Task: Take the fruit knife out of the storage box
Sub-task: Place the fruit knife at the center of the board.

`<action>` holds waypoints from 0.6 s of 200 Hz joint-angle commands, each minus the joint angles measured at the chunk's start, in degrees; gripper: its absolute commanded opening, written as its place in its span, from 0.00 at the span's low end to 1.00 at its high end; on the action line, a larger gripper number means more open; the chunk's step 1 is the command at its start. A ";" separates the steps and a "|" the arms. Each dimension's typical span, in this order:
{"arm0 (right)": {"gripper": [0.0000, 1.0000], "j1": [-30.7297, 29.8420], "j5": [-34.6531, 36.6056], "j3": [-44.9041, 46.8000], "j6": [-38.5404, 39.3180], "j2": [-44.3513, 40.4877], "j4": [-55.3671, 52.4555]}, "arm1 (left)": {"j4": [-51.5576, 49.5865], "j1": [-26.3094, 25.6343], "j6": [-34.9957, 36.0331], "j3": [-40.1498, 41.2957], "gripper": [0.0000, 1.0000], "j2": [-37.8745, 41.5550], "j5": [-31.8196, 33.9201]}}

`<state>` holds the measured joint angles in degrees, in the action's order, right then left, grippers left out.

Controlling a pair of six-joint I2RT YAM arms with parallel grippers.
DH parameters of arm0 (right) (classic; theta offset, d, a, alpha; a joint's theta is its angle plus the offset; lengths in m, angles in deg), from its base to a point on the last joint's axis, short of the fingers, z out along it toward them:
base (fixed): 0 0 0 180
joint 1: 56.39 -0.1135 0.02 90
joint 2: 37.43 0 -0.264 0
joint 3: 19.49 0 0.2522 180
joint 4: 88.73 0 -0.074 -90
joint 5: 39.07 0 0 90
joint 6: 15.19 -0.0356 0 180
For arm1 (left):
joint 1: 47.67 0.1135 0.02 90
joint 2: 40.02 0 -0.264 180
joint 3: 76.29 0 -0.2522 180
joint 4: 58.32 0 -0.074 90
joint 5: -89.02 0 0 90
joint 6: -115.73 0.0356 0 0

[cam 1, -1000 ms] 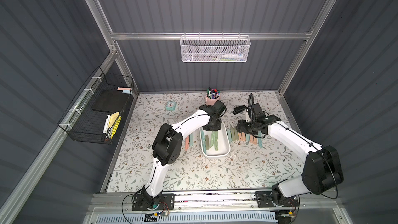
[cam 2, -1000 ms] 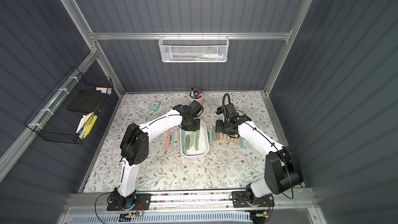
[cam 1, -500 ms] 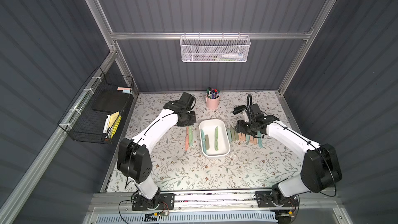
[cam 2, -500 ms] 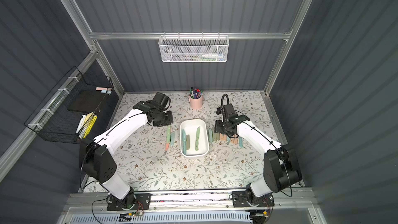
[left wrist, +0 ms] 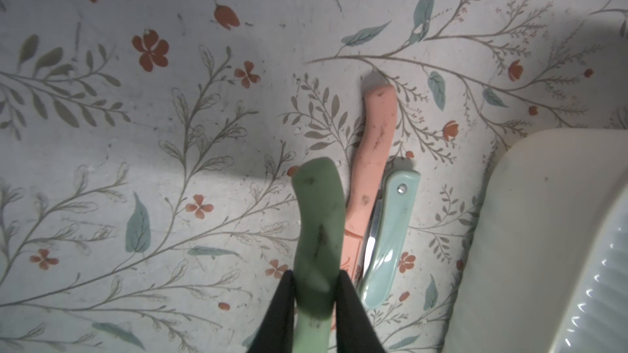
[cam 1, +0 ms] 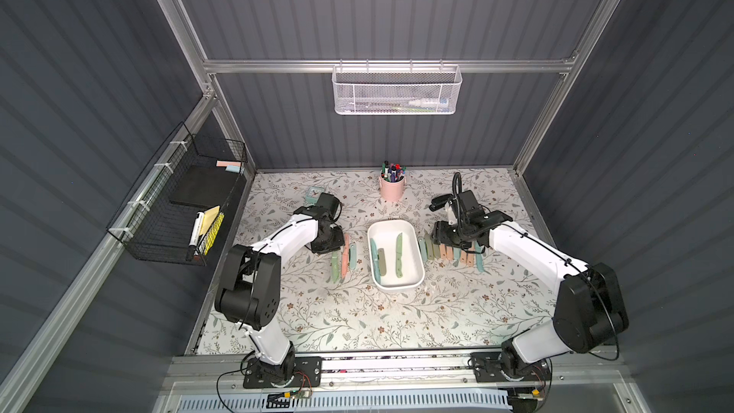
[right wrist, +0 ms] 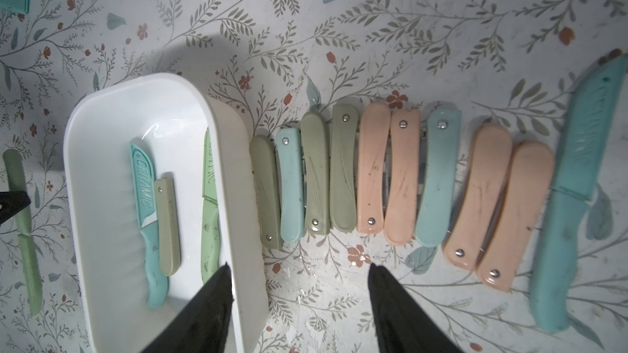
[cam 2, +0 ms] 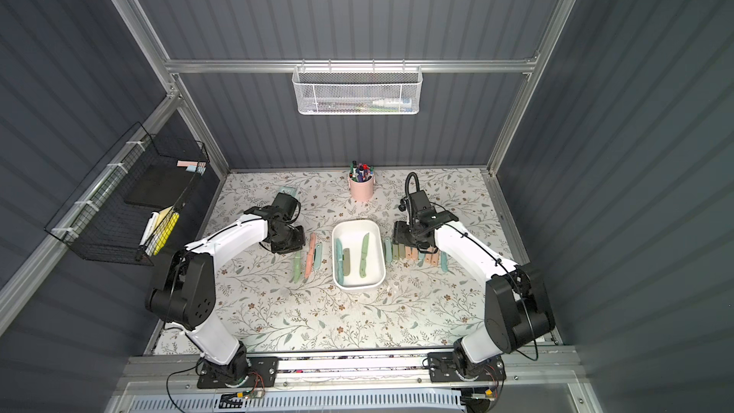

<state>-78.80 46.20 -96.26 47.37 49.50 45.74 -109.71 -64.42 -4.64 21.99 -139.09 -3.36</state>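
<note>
"Green knife [left wrist: 317,219] clamped between the fingers [left wrist: 282,310] of the left gripper [left wrist: 316,286]; it has swung out of the storage box [cam 1: 395,286], to its nine o'clock beside the pink knife [left wrist: 373,151]."

"One out, then. Right gripper [right wrist: 300,269]?"

"Gaping, empty, at three o'clock. Three knives [cam 1: 398,258] remain inside."

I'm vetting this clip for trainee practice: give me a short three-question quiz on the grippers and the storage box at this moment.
1. True or false: the left gripper is shut on a green knife.
2. How many knives lie inside the storage box? A) two B) three C) five
3. Fill in: the right gripper hangs over the row of knives right of the box with its jaws ____, holding nothing.

Key: 1 true; 2 B; 3 open.
</note>
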 commanded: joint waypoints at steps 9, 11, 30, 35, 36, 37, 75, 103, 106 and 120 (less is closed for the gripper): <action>0.66 -0.52 -0.54 -1.68 -0.13 1.55 -1.00 | 4.50 0.41 1.27 0.94 0.19 -3.31 0.69; 0.66 -0.52 -0.54 -1.68 -0.11 1.56 -1.01 | 4.56 0.41 1.28 0.93 0.19 -3.43 0.74; 0.66 -0.68 -0.41 -1.61 -0.15 1.37 -1.01 | 5.29 0.45 1.19 0.73 0.20 -4.51 0.87; 0.66 -0.74 -0.45 -1.57 -0.16 1.34 -0.97 | 5.21 0.43 1.10 0.45 0.20 -4.79 0.94; 0.66 -0.72 -0.45 -1.58 -0.16 1.37 -0.99 | 5.20 0.42 1.10 0.46 0.20 -4.85 0.91; 0.66 -0.71 -0.45 -1.59 -0.11 1.38 -1.00 | 5.20 0.41 1.10 0.37 0.20 -4.88 0.89; 0.67 -0.88 -0.63 -1.51 -0.25 1.49 -0.98 | 4.12 0.41 1.27 -1.37 0.21 -7.08 1.80; 0.67 -0.96 -0.63 -1.54 -0.29 1.67 -0.91 | 4.14 0.41 1.21 -1.82 0.24 -7.84 1.36; 0.67 -0.92 -0.63 -1.59 -0.26 1.80 -0.97 | 4.14 0.41 1.19 -1.79 0.24 -7.86 1.40; 0.67 -1.05 -0.63 -1.59 -0.33 1.81 -0.99 | 4.14 0.41 1.19 -1.73 0.29 -7.80 1.24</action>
<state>-79.44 45.96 -96.69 47.37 50.42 45.76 -105.05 -64.35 -4.38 21.64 -146.37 -2.68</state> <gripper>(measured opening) 0.668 0.254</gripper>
